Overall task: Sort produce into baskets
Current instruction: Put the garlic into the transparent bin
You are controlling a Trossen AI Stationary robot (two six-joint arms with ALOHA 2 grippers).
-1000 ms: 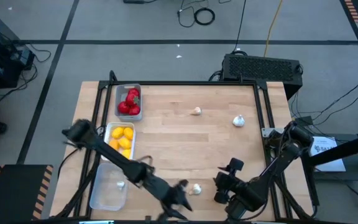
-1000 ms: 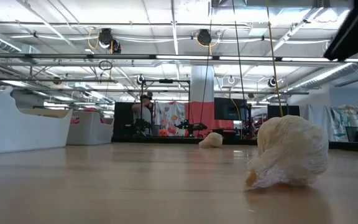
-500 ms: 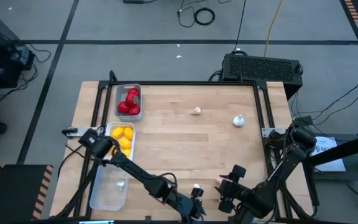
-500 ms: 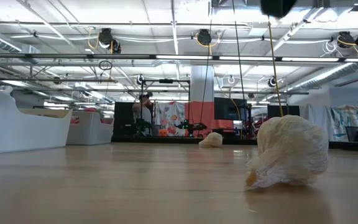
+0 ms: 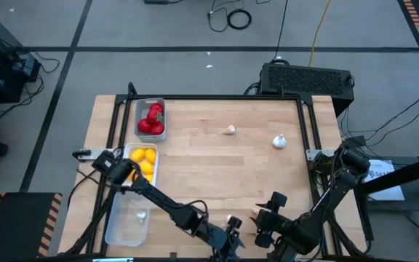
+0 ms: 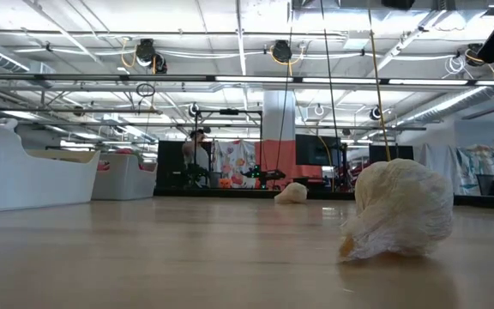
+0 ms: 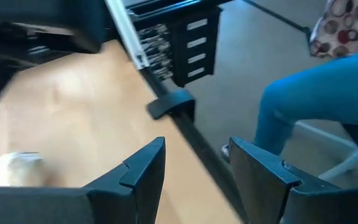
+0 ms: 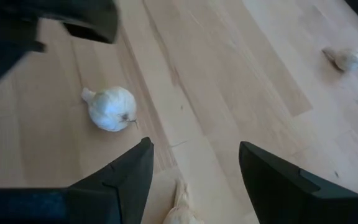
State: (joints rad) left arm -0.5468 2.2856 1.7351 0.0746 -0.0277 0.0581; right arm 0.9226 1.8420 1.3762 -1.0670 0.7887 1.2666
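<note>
My left gripper (image 5: 230, 238) (image 7: 197, 143) is open and empty at the table's near edge, just on the near side of a whitish garlic bulb (image 5: 231, 220) (image 7: 11, 168) (image 6: 397, 210) that lies on the wood. My right gripper (image 5: 261, 226) (image 8: 195, 144) is open and empty to that bulb's right (image 8: 110, 109). The tip of another bulb (image 8: 179, 210) shows low between its fingers. Two more bulbs (image 5: 229, 130) (image 5: 278, 141) lie farther back. Three trays stand along the left: red pieces (image 5: 151, 118), yellow pieces (image 5: 143, 161), and a pale tray (image 5: 118, 229) with one bulb (image 5: 142, 215).
The black table frame (image 5: 313, 124) runs round the wood. Bare wood lies between the trays and the far bulbs. A person's blue-clad legs (image 7: 316, 106) show beyond the near edge. The left arm (image 8: 42, 25) reaches across close to my right gripper.
My left arm has swung so that its gripper has gone toward the table's near edge and a little to the right, past the near garlic bulb. My right gripper has drawn back toward the near edge. The bulbs have stayed where they were.
</note>
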